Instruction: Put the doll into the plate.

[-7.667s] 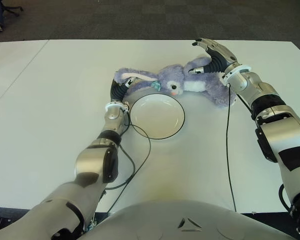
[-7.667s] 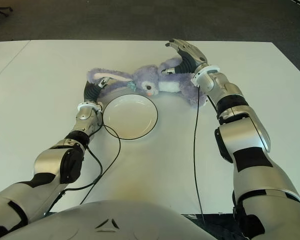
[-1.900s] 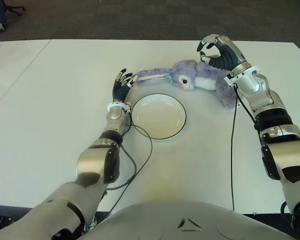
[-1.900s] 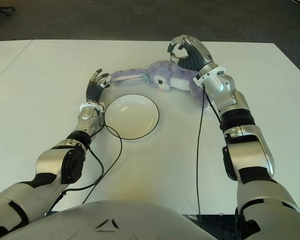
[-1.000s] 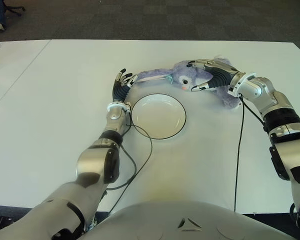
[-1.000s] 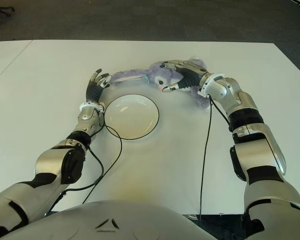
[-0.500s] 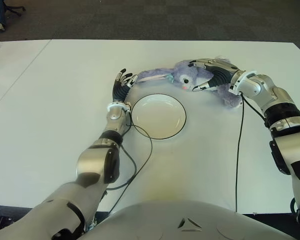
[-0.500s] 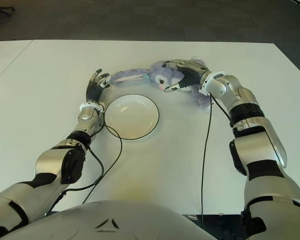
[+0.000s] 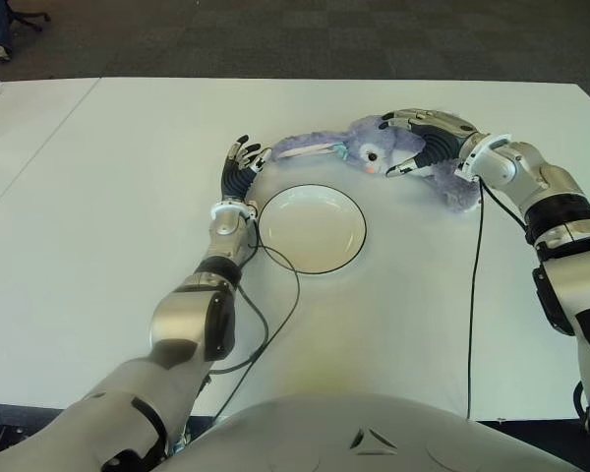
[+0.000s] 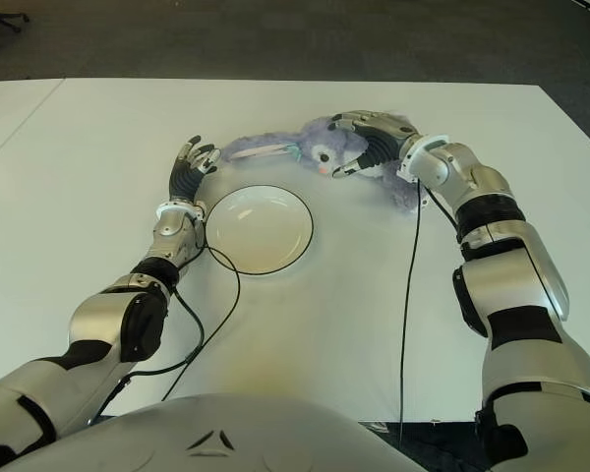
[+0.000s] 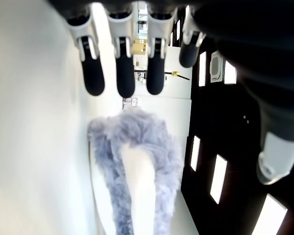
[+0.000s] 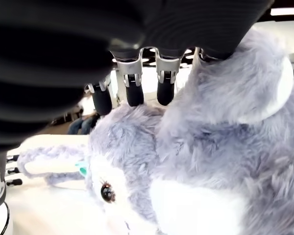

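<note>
**Doll beyond the plate**

We see the doll [image 9: 393, 155] lying just behind the plate [image 9: 312, 228]. Our right hand [image 9: 428, 146] drapes over it, fingers spread; our left hand [image 9: 240, 169], fingers apart, shows left of the plate.

My left hand [image 9: 239, 162] stands fingers-up, spread and empty, forearm stretched forward. My right hand [image 9: 420, 144] reaches inward from the right, fingers [image 12: 134, 88] extended and slightly curved, thumb below, not closed.
</note>
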`<state>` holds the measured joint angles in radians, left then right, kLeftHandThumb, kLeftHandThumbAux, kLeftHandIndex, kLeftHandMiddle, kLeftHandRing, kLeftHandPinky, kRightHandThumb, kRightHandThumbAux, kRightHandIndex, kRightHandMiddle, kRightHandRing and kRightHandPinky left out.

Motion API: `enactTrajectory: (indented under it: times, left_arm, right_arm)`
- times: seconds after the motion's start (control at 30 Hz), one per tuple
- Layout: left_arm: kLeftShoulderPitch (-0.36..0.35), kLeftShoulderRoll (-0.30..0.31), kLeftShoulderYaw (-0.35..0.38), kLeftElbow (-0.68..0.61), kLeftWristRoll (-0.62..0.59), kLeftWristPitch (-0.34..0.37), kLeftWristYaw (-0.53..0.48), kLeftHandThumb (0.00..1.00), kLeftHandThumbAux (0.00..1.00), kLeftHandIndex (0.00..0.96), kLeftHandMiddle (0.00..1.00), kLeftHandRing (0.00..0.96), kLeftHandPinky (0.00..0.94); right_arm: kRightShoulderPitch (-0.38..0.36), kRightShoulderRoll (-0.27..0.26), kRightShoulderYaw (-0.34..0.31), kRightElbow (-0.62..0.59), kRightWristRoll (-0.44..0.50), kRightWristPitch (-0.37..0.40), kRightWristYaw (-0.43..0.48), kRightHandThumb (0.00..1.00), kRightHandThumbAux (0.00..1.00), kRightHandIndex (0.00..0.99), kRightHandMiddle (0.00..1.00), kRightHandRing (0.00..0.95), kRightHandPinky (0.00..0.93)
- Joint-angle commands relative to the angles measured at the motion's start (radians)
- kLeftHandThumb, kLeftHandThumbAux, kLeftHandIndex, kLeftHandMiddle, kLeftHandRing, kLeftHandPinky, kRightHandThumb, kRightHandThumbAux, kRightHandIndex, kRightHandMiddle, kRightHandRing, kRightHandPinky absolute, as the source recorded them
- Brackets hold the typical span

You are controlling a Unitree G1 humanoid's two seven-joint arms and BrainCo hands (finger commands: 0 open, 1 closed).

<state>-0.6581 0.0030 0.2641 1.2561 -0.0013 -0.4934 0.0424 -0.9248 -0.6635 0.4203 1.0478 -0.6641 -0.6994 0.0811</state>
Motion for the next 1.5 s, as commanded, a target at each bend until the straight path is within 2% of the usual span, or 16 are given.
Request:
enactTrajectory:
  times: [0.03, 0.23, 0.4, 0.63, 0.8, 1.0, 1.33, 1.5]
  left_arm:
    - [0.119, -0.029, 0.008, 0.088, -0.01, 0.097, -0.007, 0.0, 0.618, 0.135, 0.24, 0.259, 0.263]
    - [0.118, -0.029, 0.008, 0.088, -0.009, 0.102, -0.007, 0.0, 0.604, 0.132, 0.24, 0.258, 0.255]
    - [0.118, -0.029, 0.005, 0.089, -0.005, 0.103, 0.002, 0.0, 0.589, 0.126, 0.234, 0.252, 0.256]
    - [0.119, -0.029, -0.002, 0.089, 0.002, 0.097, 0.006, 0.0, 0.582, 0.124, 0.239, 0.252, 0.241]
    - [0.119, -0.027, -0.011, 0.089, 0.009, 0.096, 0.01, 0.0, 0.581, 0.126, 0.234, 0.255, 0.27]
    - [0.122, -0.025, -0.01, 0.089, 0.007, 0.095, 0.009, 0.0, 0.584, 0.127, 0.232, 0.255, 0.264]
    - [0.12, -0.029, -0.003, 0.089, -0.001, 0.095, -0.004, 0.0, 0.591, 0.126, 0.233, 0.254, 0.263]
    - [0.118, -0.029, -0.008, 0.09, 0.005, 0.099, 0.008, 0.0, 0.59, 0.123, 0.231, 0.252, 0.267]
  right_arm:
    - [-0.057, -0.036, -0.012, 0.007, -0.001, -0.013, -0.009, 0.109, 0.485, 0.133, 0.0, 0.0, 0.0]
    - [-0.051, -0.058, -0.036, -0.062, 0.02, -0.039, -0.015, 0.078, 0.498, 0.127, 0.0, 0.0, 0.0]
    - [-0.014, -0.081, -0.068, -0.162, 0.051, -0.074, -0.006, 0.05, 0.505, 0.125, 0.0, 0.0, 0.0]
    - [0.007, -0.092, -0.098, -0.21, 0.07, -0.087, -0.009, 0.025, 0.529, 0.123, 0.0, 0.0, 0.0]
    - [0.007, -0.096, -0.11, -0.225, 0.062, -0.071, -0.026, 0.018, 0.559, 0.12, 0.006, 0.0, 0.0]
    - [0.004, -0.094, -0.122, -0.232, 0.056, -0.054, -0.046, 0.011, 0.586, 0.125, 0.023, 0.0, 0.0]
    - [-0.018, -0.084, -0.13, -0.193, 0.063, -0.031, -0.056, 0.0, 0.583, 0.133, 0.039, 0.0, 0.0]
    - [0.017, -0.045, -0.097, -0.159, 0.039, -0.016, -0.071, 0.012, 0.599, 0.136, 0.035, 0.0, 0.0]
